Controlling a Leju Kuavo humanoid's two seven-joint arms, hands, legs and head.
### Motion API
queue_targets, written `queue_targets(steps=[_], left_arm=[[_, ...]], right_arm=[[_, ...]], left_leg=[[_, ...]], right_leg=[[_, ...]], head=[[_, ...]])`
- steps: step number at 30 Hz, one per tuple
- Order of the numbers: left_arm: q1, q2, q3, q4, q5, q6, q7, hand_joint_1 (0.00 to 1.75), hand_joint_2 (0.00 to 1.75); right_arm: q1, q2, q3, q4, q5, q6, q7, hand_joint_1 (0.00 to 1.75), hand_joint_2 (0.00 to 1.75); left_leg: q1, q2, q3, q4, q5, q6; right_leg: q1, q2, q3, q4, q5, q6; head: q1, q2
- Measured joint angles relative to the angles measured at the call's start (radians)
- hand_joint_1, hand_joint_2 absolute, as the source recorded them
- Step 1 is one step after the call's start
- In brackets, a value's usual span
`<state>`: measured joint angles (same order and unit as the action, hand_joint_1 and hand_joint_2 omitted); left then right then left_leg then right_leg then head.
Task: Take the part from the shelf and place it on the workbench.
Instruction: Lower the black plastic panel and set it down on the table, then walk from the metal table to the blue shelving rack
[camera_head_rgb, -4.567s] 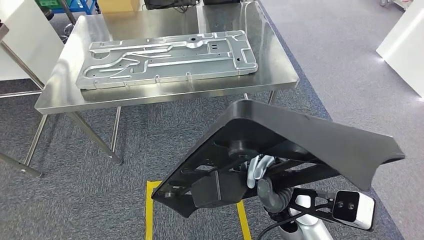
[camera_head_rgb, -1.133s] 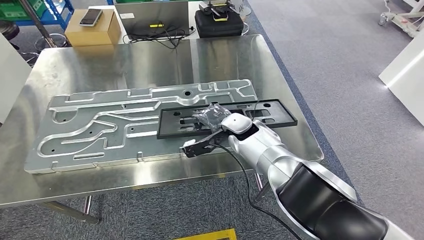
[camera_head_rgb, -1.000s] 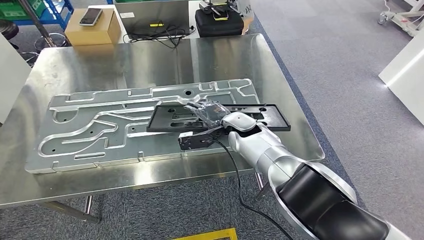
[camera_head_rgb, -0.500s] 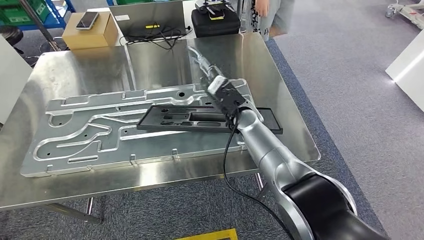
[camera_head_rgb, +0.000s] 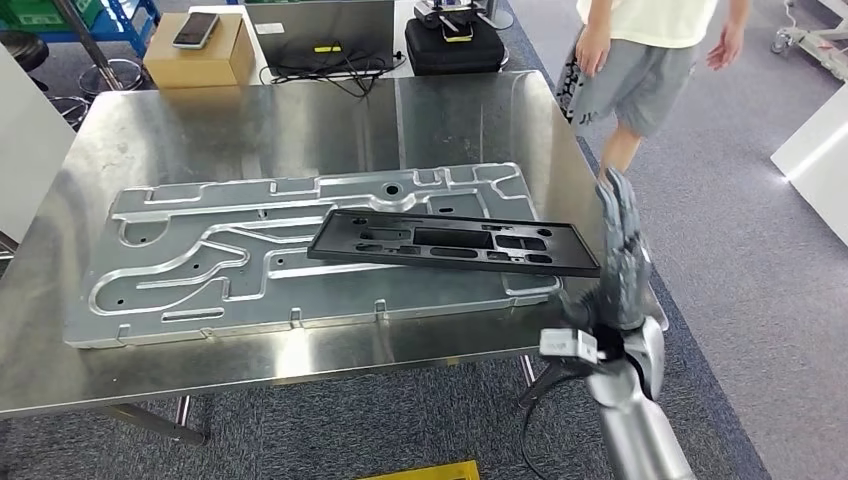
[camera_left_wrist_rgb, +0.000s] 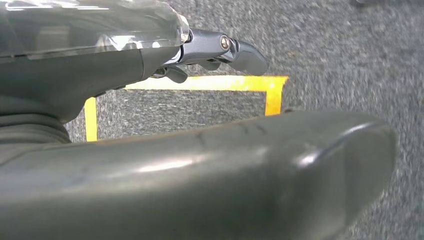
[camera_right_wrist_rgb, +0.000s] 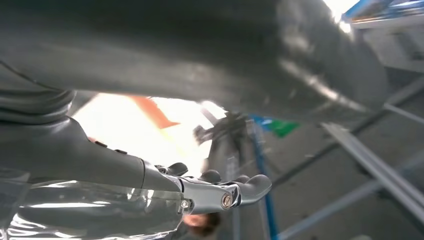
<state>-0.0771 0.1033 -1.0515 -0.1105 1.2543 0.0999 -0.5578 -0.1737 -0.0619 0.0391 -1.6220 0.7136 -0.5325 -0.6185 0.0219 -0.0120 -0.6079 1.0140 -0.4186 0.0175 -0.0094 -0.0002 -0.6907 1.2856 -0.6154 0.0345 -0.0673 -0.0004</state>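
Part, a long black flat frame with rectangular cut-outs, lies on the steel worktop. It rests across the near right portion of a large grey metal plate with raised channels, which also lies flat on the worktop. The part's right end reaches past the plate's right edge, close to the worktop's right edge.

From the head view, the right hand is raised just off the worktop's right edge, near the part's right end but not touching it. Its dark fingers point upward and are spread, holding nothing. The silver right arm comes up from the bottom of the view, with a black cable hanging beside it.

The left hand appears in its wrist view above grey carpet marked with yellow tape. Its fingers are extended and hold nothing.

At the worktop's far edge sit a cardboard box with a phone on top, a laptop with cables, and a black case. A person in a pale shirt and grey shorts stands on the carpet beyond the worktop's far right corner.
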Motion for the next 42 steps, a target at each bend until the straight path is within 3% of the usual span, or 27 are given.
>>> queue_targets(steps=[1, 2, 4, 6, 10, 12, 14, 15, 16, 17, 19, 21, 22, 24, 26, 27, 29, 30, 31, 32, 33, 35, 37, 38, 40, 41, 42], left_arm=[[0.002, 0.0, 0.009, 0.0, 0.0, 0.0, -0.001, 0.0, 0.0], [0.004, 0.0, 0.017, 0.0, 0.0, 0.0, -0.001, 0.0, 0.0], [0.003, -0.001, 0.028, 0.0, 0.0, 0.0, 0.0, 0.0, 0.0], [0.001, -0.001, 0.031, 0.0, 0.0, 0.0, 0.001, 0.0, 0.0], [0.002, -0.002, 0.031, 0.0, -0.001, 0.0, 0.006, 0.0, 0.0], [0.002, -0.002, 0.031, 0.001, -0.006, 0.0, 0.006, 0.0, 0.0], [0.002, -0.003, 0.03, 0.001, -0.01, -0.001, 0.006, 0.0, 0.0], [0.002, -0.003, 0.03, 0.001, -0.01, -0.001, 0.006, 0.0, 0.0], [0.002, -0.003, 0.03, 0.001, -0.01, -0.002, 0.006, 0.0, 0.0], [0.002, -0.003, 0.029, 0.001, -0.01, -0.002, 0.006, 0.0, 0.0], [-0.001, -0.003, 0.026, 0.001, -0.01, -0.003, 0.008, 0.0, 0.0], [-0.006, -0.003, 0.024, 0.001, -0.01, -0.005, 0.013, 0.0, 0.0], [-0.007, -0.004, 0.022, 0.001, -0.01, -0.006, 0.015, 0.0, 0.0], [-0.002, -0.006, 0.012, 0.001, -0.01, -0.007, 0.021, 0.0, 0.0], [0.0, -0.007, 0.001, 0.001, -0.01, -0.008, 0.033, 0.0, 0.0], [-0.001, -0.008, -0.006, 0.001, -0.009, -0.009, 0.041, 0.0, 0.0], [-0.001, -0.01, -0.019, 0.001, -0.009, -0.01, 0.053, 0.0, 0.0], [-0.001, -0.01, -0.026, 0.001, -0.009, -0.011, 0.056, 0.0, 0.0], [0.0, -0.011, -0.031, 0.001, -0.009, -0.011, 0.059, 0.0, 0.0], [0.0, -0.012, -0.034, 0.001, -0.009, -0.011, 0.06, 0.0, 0.0], [0.0, -0.012, -0.038, 0.001, -0.009, -0.011, 0.062, 0.0, 0.0], [-0.001, -0.014, -0.046, 0.001, -0.009, -0.012, 0.065, 0.0, 0.0], [-0.003, -0.016, -0.053, 0.001, -0.009, -0.012, 0.071, 0.0, 0.0], [-0.004, -0.016, -0.059, 0.001, -0.009, -0.013, 0.074, 0.0, 0.0], [-0.003, -0.017, -0.071, 0.001, -0.009, -0.014, 0.082, 0.0, 0.0], [-0.001, -0.018, -0.076, 0.001, -0.009, -0.014, 0.085, 0.0, 0.0], [0.0, -0.02, -0.081, 0.001, -0.01, -0.014, 0.088, 0.0, 0.0]], right_arm=[[0.052, -0.007, -0.024, -0.027, 0.029, -0.01, 0.008, 0.0, 0.0], [0.097, -0.012, -0.046, -0.047, 0.069, -0.016, 0.022, 0.0, 0.0], [0.175, -0.013, -0.088, -0.067, 0.151, -0.028, 0.056, 0.0, 0.0], [0.245, -0.012, -0.133, -0.062, 0.184, -0.04, 0.071, 0.0, 0.0], [0.317, 0.002, -0.231, 0.013, 0.239, -0.029, 0.092, 0.0, 0.0], [0.326, 0.018, -0.278, 0.09, 0.284, -0.024, 0.093, 0.0, 0.0], [0.325, 0.036, -0.334, 0.19, 0.322, -0.026, 0.084, 0.0, 0.0], [0.32, 0.045, -0.366, 0.249, 0.343, -0.026, 0.081, 0.0, 0.0], [0.31, 0.051, -0.401, 0.319, 0.368, -0.026, 0.08, 0.0, 0.0], [0.296, 0.055, -0.439, 0.399, 0.395, -0.026, 0.082, 0.0, 0.0], [0.258, 0.056, -0.52, 0.582, 0.439, -0.025, 0.093, 0.0, 0.0], [0.228, 0.051, -0.597, 0.758, 0.461, -0.011, 0.122, 0.0, 0.0], [0.219, 0.048, -0.63, 0.84, 0.466, 0.008, 0.147, 0.0, 0.0], [0.208, 0.044, -0.688, 0.99, 0.467, 0.082, 0.223, 0.0, 0.0], [0.199, 0.046, -0.739, 1.11, 0.46, 0.207, 0.333, 0.0, 0.0], [0.195, 0.048, -0.762, 1.157, 0.455, 0.281, 0.398, 0.0, 0.0], [0.185, 0.055, -0.797, 1.229, 0.448, 0.403, 0.498, 0.0, 0.0], [0.18, 0.058, -0.811, 1.256, 0.446, 0.437, 0.526, 0.0, 0.0], [0.176, 0.062, -0.821, 1.279, 0.446, 0.452, 0.539, 0.0, 0.0], [0.171, 0.065, -0.83, 1.297, 0.446, 0.457, 0.544, 0.0, 0.0], [0.167, 0.067, -0.838, 1.312, 0.446, 0.46, 0.549, 0.0, 0.0], [0.156, 0.069, -0.851, 1.332, 0.445, 0.481, 0.573, 0.0, 0.0], [0.144, 0.072, -0.866, 1.349, 0.445, 0.534, 0.645, 0.0, 0.0], [0.139, 0.076, -0.875, 1.356, 0.445, 0.562, 0.693, 0.0, 0.0], [0.135, 0.092, -0.89, 1.371, 0.45, 0.598, 0.776, 0.0, 0.0], [0.132, 0.099, -0.895, 1.377, 0.454, 0.607, 0.799, 0.0, 0.0], [0.131, 0.106, -0.899, 1.382, 0.457, 0.615, 0.815, 0.0, 0.0]], left_leg=[[-0.001, 0.001, -0.003, 0.001, 0.001, 0.001], [-0.002, 0.002, -0.005, 0.002, 0.002, 0.001], [-0.003, 0.005, -0.009, 0.003, 0.006, -0.002], [-0.007, 0.003, -0.011, 0.005, 0.012, -0.01], [-0.009, 0.003, -0.016, 0.008, 0.015, -0.033], [-0.007, 0.004, -0.039, 0.069, -0.047, -0.04], [-0.007, 0.005, -0.074, 0.193, -0.142, -0.044], [-0.006, 0.005, -0.083, 0.247, -0.175, -0.046], [-0.006, 0.005, -0.074, 0.27, -0.189, -0.047], [-0.006, 0.005, -0.046, 0.254, -0.185, -0.045], [-0.007, 0.005, 0.06, 0.119, -0.149, -0.039], [-0.013, 0.003, 0.134, 0.001, -0.123, -0.028], [-0.016, 0.001, 0.146, -0.024, -0.118, -0.022], [-0.02, 0.002, 0.137, -0.026, -0.101, -0.008], [-0.018, 0.008, 0.122, -0.032, -0.078, 0.008], [-0.016, 0.011, 0.11, -0.035, -0.065, 0.014], [-0.017, 0.014, 0.081, -0.035, -0.041, 0.02], [-0.018, 0.015, 0.065, -0.033, -0.029, 0.019], [-0.019, 0.016, 0.048, -0.031, -0.018, 0.018], [-0.02, 0.018, 0.032, -0.027, -0.008, 0.016], [-0.02, 0.019, 0.016, -0.022, 0.001, 0.014], [-0.02, 0.02, -0.009, -0.012, 0.017, 0.007], [-0.021, 0.02, -0.022, -0.005, 0.032, -0.004], [-0.021, 0.021, -0.025, -0.005, 0.041, -0.01], [-0.019, 0.021, -0.029, -0.008, 0.056, -0.023], [-0.017, 0.02, -0.037, 0.001, 0.042, -0.029], [-0.016, 0.02, -0.049, 0.028, 0.006, -0.034]], right_leg=[[-0.001, 0.0, -0.003, 0.012, 0.002, 0.0], [-0.001, 0.0, 0.015, -0.017, 0.022, -0.001], [-0.001, -0.001, 0.099, -0.159, 0.077, -0.007], [0.002, -0.001, 0.158, -0.263, 0.109, -0.015], [0.003, 0.0, 0.156, -0.285, 0.136, -0.039], [-0.002, -0.004, 0.141, -0.29, 0.154, -0.052], [-0.001, -0.006, 0.119, -0.288, 0.17, -0.058], [0.0, -0.007, 0.107, -0.287, 0.179, -0.057], [0.001, -0.008, 0.094, -0.286, 0.188, -0.056], [0.002, -0.008, 0.082, -0.284, 0.196, -0.054], [0.003, -0.008, 0.062, -0.279, 0.212, -0.048], [0.005, -0.009, 0.05, -0.275, 0.226, -0.037], [0.006, -0.01, 0.047, -0.275, 0.233, -0.031], [0.004, -0.01, 0.046, -0.28, 0.25, -0.018], [-0.001, -0.005, 0.035, -0.264, 0.225, -0.008], [-0.002, -0.003, 0.022, -0.231, 0.185, -0.005], [-0.004, -0.002, -0.011, -0.106, 0.071, 0.001], [-0.005, -0.002, -0.021, -0.041, 0.034, 0.003], [-0.005, -0.002, -0.02, 0.005, 0.021, 0.004], [-0.005, -0.002, -0.001, 0.016, 0.033, 0.004], [-0.005, -0.002, 0.035, -0.008, 0.058, 0.003], [-0.003, -0.002, 0.152, -0.145, 0.09, -0.004], [0.002, -0.002, 0.245, -0.28, 0.073, -0.016], [0.006, -0.002, 0.261, -0.31, 0.063, -0.022], [0.007, -0.003, 0.252, -0.319, 0.076, -0.035], [0.005, -0.005, 0.241, -0.319, 0.088, -0.043], [0.003, -0.008, 0.227, -0.321, 0.102, -0.05]], head=[[0.0, 0.0], [0.0, 0.0], [0.0, 0.0], [0.0, 0.0], [0.0, 0.0], [0.0, 0.0], [0.0, 0.0], [0.0, 0.0], [0.0, 0.0], [0.0, 0.0], [0.0, 0.0], [0.0, 0.0], [0.0, 0.0], [0.0, 0.0], [0.0, 0.0], [0.0, 0.0], [0.0, 0.0], [0.0, 0.0], [0.0, 0.0], [0.0, 0.0], [0.0, 0.0], [0.0, 0.0], [0.0, 0.0], [0.0, 0.0], [0.0, 0.0], [0.0, 0.0], [0.0, 0.0]])
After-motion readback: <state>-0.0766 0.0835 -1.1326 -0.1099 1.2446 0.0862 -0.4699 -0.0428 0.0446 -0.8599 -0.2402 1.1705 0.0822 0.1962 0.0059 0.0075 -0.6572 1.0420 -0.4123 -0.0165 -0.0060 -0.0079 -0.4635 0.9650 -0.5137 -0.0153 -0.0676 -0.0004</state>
